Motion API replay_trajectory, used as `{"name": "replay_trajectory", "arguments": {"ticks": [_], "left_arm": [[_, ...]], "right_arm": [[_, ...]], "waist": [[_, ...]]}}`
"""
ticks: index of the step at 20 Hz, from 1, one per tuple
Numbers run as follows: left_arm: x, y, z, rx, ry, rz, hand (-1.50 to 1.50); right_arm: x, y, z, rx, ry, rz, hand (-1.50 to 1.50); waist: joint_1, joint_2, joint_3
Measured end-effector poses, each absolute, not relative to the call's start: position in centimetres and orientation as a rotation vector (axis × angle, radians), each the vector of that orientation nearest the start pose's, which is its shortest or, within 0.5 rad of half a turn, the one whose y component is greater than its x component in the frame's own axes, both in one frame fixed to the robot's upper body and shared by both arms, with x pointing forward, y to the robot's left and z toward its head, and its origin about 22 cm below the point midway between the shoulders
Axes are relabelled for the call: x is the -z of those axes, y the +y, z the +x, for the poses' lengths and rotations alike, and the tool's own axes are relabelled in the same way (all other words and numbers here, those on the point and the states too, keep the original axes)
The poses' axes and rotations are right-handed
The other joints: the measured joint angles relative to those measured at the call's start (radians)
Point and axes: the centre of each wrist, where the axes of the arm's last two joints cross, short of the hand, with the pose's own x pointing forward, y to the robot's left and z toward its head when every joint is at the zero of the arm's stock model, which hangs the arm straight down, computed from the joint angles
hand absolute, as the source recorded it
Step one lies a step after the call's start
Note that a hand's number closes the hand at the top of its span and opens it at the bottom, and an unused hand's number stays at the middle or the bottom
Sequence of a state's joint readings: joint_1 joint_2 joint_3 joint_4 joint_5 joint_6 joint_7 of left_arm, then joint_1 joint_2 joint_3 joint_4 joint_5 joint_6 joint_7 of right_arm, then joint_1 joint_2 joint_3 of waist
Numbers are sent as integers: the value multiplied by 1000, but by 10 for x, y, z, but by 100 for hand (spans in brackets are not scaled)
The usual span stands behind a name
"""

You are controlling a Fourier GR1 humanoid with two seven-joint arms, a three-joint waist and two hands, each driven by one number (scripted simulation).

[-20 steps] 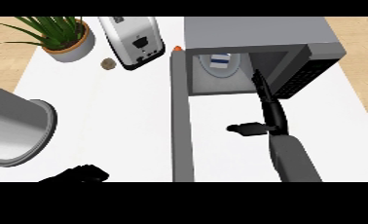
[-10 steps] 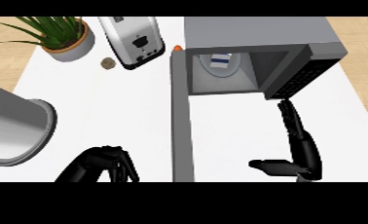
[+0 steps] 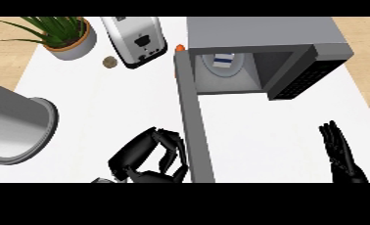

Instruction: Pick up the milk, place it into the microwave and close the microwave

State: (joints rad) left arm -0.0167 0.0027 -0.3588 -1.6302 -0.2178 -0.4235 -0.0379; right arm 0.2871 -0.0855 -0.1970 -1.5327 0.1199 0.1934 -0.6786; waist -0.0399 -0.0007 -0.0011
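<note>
Where the white counter [image 3: 108,101] runs nearest me, the left hand [image 3: 148,158] sits with its fingers curled in on nothing, just left of the microwave door [image 3: 194,121]; whether it touches the door I cannot tell. At the near right, the right hand [image 3: 339,153] rests with its fingers straight, pointing away. The door stands wide open, swung out toward the near side. A grey pot [image 3: 22,126] sits at the left edge. Farther back, the milk [image 3: 224,62] stands inside the microwave [image 3: 260,31]. Left of that are a toaster [image 3: 133,40] and a potted plant [image 3: 65,35].
</note>
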Motion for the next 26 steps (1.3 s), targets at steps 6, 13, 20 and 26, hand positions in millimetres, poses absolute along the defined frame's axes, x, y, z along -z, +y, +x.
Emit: {"name": "replay_trajectory", "arguments": {"ticks": [6,13,20,26], "left_arm": [[20,96,247,885,-1541,-507,150],[52,49,232,938,-1506,-532,150],[54,30,230,866,-1545,-401,150],[42,20,236,741,-1616,-343,150]], "right_arm": [[37,-336,125,-143,-1950,-185,-150],[12,-351,124,-149,-2024,-108,-150],[-22,-355,136,-209,-2124,-66,-150],[-42,-353,143,-265,-2152,19,-150]], "waist": [[-1,2,0],[-27,8,-1],[-70,15,-4],[-112,25,-6]]}}
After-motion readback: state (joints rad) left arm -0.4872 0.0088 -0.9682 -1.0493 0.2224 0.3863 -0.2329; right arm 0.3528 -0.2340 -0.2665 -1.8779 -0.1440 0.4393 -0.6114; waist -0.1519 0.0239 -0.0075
